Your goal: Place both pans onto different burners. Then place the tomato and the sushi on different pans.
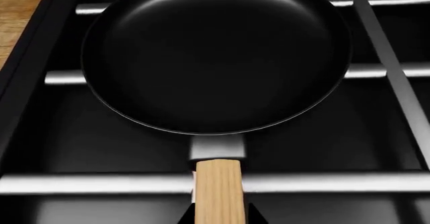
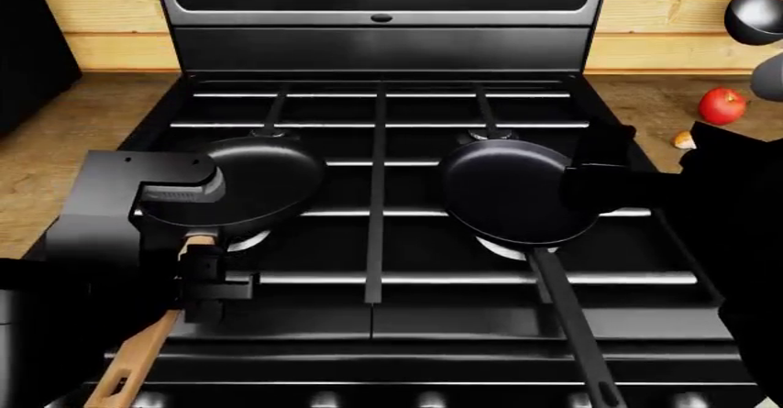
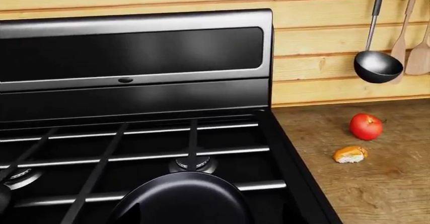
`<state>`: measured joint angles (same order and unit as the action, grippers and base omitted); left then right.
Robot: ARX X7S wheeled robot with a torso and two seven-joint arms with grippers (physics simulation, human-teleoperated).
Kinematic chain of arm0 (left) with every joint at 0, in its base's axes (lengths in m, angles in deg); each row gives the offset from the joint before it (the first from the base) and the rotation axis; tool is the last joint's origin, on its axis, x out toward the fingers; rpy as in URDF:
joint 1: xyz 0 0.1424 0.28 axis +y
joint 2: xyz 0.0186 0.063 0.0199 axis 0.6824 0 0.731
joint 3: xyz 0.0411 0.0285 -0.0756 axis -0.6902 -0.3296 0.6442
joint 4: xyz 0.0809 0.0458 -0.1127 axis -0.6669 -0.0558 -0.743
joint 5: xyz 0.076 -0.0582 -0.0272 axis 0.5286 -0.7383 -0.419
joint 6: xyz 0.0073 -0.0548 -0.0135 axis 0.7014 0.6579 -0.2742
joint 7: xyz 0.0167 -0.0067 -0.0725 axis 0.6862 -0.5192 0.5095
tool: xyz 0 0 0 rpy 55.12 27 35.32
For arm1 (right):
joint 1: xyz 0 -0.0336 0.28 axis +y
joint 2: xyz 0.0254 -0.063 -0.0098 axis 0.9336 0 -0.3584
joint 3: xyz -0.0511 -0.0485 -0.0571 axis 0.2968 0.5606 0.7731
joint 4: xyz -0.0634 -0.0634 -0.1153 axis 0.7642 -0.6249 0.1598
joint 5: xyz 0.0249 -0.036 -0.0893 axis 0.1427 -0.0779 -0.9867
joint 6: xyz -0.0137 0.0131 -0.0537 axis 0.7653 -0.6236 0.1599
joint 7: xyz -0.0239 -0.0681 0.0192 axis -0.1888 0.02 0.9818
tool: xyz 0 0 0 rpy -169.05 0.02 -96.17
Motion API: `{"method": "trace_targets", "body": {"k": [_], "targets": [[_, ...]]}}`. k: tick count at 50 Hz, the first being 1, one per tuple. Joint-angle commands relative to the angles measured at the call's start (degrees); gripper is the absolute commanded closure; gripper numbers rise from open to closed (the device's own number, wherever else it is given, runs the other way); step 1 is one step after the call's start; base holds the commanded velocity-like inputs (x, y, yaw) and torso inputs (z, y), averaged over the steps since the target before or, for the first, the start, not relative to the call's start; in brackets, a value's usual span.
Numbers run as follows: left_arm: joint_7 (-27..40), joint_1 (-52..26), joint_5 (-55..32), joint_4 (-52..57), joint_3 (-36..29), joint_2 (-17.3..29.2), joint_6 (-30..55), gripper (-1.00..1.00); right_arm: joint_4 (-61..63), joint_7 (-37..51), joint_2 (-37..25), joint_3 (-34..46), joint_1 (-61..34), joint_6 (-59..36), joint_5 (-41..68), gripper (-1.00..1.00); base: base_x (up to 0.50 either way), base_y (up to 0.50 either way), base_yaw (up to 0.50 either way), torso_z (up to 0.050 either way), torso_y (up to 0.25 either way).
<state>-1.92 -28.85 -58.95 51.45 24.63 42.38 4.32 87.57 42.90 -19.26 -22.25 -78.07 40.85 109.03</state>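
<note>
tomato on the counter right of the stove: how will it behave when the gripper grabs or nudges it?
The tomato is round and glossy, so it would likely roll if nudged and could slip in a loose pinch. It sits alone on the flat wooden counter, apart from the sushi, so nothing would stop a roll.

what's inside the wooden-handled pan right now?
Nothing: the round black frying pan with the light wooden handle shows a bare interior. The burner beneath is mostly covered; only a sliver of its silver ring shows at the pan's near edge.
</note>
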Motion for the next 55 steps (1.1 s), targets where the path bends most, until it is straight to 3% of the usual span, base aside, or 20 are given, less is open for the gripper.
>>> {"method": "trace_targets", "body": {"k": [1, 2, 3, 24, 55], "targets": [[-0.52, -1.85, 1.81, -1.29, 0.75, 0.03, 0.4, 1.0, 0.04, -0.35, 0.1, 0.15, 0.48, 0.29, -0.82, -1.0, 0.0, 0.0, 0.0, 0.0, 0.0], [-0.4, -2.07, 1.77, -1.35, 0.76, 0.0, 0.56, 1.0, 0.13, -0.42, 0.09, 0.15, 0.58, 0.32, -0.89, -1.0, 0.0, 0.0, 0.0, 0.0, 0.0], [-0.11, -2.49, 1.85, -1.43, 0.99, -0.08, 0.42, -1.0, 0.13, -0.41, 0.07, 0.11, 0.65, 0.41, -0.9, -1.0, 0.0, 0.0, 0.0, 0.0, 0.0], [1.4, -11.4, 1.37, -2.99, 4.88, -1.98, 1.8, -1.0, -2.78, 1.17, 0.91, 4.19, -2.22, -2.85, -0.87, -1.0, 0.0, 0.0, 0.0, 0.0, 0.0], [-0.23, -10.82, 3.63, -4.66, 4.04, -3.4, 2.11, -1.0, -5.76, -1.28, 1.45, 7.33, -3.31, -5.45, -3.44, -1.0, 0.0, -0.5, 0.0, 0.0, 0.0]]}}
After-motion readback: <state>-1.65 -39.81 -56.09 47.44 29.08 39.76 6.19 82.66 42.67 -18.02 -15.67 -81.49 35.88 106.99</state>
